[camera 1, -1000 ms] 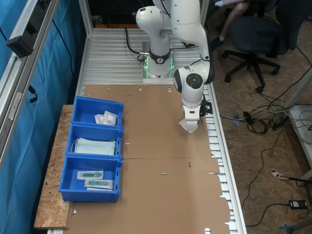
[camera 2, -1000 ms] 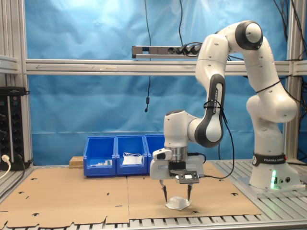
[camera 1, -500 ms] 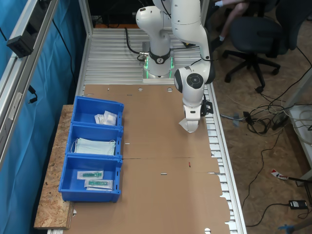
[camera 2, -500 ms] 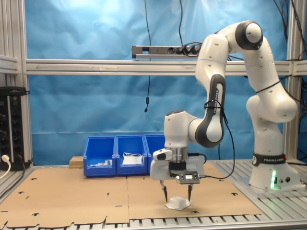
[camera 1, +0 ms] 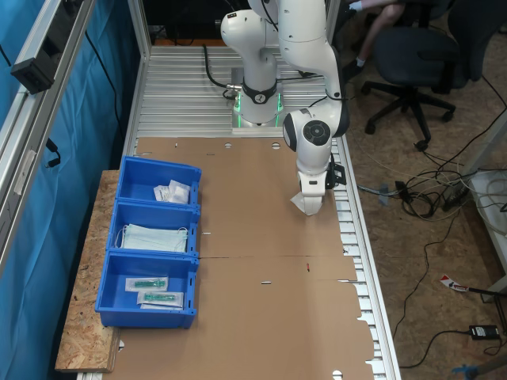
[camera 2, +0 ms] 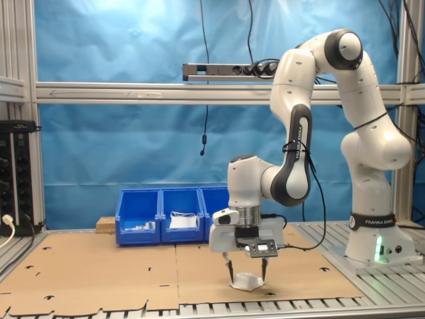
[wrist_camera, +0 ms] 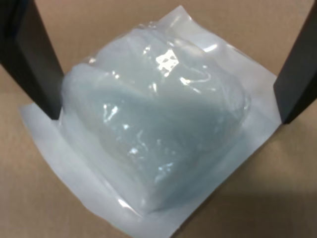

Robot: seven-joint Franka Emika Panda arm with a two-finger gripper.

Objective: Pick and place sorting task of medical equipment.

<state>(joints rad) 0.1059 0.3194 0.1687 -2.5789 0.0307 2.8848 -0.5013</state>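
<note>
The medical equipment, a small white square packet (camera 1: pixel 302 205) (camera 2: pixel 246 283) (wrist_camera: pixel 158 129), lies on the brown cardboard table top near the edge with the aluminium rail. My gripper (camera 1: pixel 310 199) (camera 2: pixel 246 274) (wrist_camera: pixel 163 74) hangs straight above it, open. Its two black fingers (wrist_camera: pixel 29 64) straddle the packet, one on each side, tips just above the cardboard. In the wrist view the packet is puffy, sealed in clear film, and sits between the fingers without being squeezed.
Three blue bins (camera 1: pixel 187 204) (camera 2: pixel 161 216) stand in a row at the first exterior view's left, holding white packets (camera 1: pixel 172 191), face masks (camera 1: pixel 154 237) and clear packets with green parts (camera 1: pixel 154 290). An office chair (camera 1: pixel 420 55) and a person's legs (camera 1: pixel 372 20) are beyond the table.
The gripper has sunk a little lower around the packet; the packet itself has not moved.
</note>
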